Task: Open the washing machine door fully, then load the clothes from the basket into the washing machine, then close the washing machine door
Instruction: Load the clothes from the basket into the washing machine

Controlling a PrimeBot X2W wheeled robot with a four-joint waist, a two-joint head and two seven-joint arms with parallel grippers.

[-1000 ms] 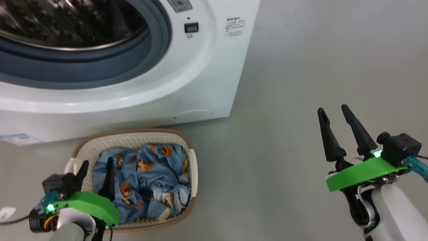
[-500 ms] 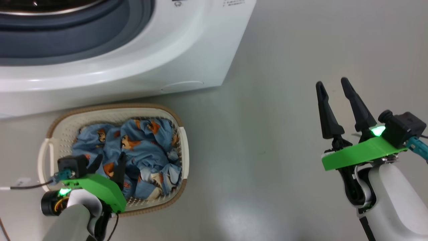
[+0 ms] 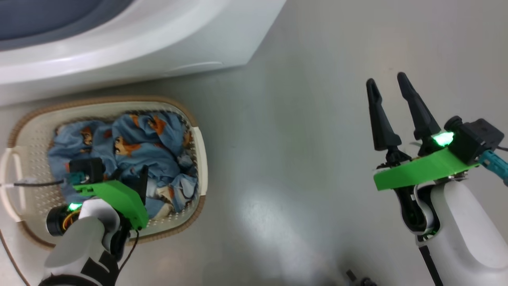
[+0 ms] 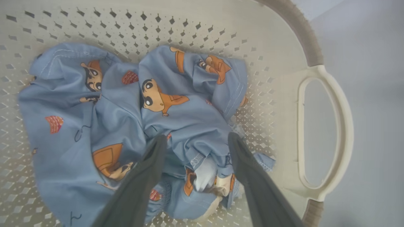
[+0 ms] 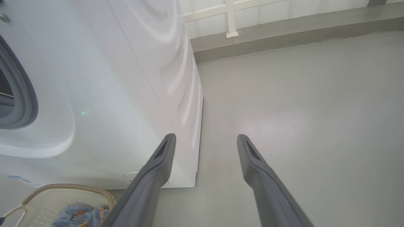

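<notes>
A cream perforated basket [image 3: 201, 151] with a brown woven-look rim sits on a grey floor [image 3: 297, 139], at the left of the scene, just in front of the white washing machine [image 3: 158, 43]. A curve of the machine's grey rubber ring [image 3: 59, 20] shows at the far left. The basket holds crumpled light blue clothes [image 3: 131, 135] printed with orange-brown cartoon figures, heaped toward its right end beside a handle loop [image 4: 344, 126].

The left gripper [image 4: 197, 137] is above the basket with its two dark fingers spread wide. The tips hang above either side of a bunched fold of the blue fabric and are not closed on it.

The right gripper [image 3: 386, 78] hangs at the right of the scene over bare floor, well apart from the basket. Its fingers are spread apart and hold nothing.
</notes>
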